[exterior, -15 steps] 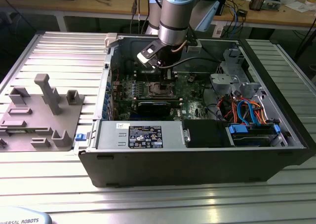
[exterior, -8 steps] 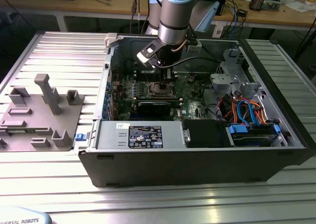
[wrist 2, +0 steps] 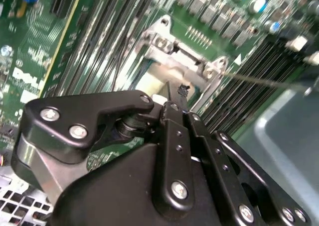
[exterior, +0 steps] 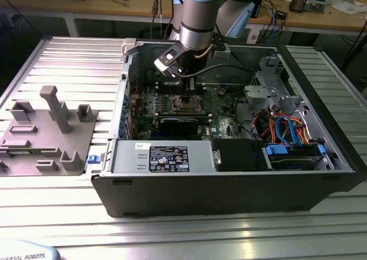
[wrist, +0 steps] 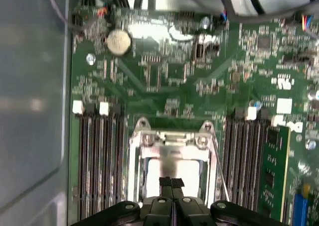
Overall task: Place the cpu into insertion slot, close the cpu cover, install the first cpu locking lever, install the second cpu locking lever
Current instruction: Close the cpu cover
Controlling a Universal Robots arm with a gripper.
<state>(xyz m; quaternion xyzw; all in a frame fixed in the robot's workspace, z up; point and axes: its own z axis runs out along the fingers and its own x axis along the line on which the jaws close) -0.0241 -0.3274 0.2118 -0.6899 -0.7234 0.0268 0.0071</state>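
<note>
In the first wrist view the gripper (wrist: 172, 182) has its two fingertips pressed together with nothing between them, poised right over the cpu (wrist: 172, 165); whether it touches I cannot tell. The cpu lies in the insertion slot (exterior: 186, 104), with the cpu cover (wrist: 169, 141) lying flat around it and a thin locking lever (wrist: 220, 173) slanting just beside

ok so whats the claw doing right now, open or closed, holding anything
claw: closed, tips together, nothing visible between them, poised over the flat square silver-grey metal chip; cannot tell if it touches.
</note>
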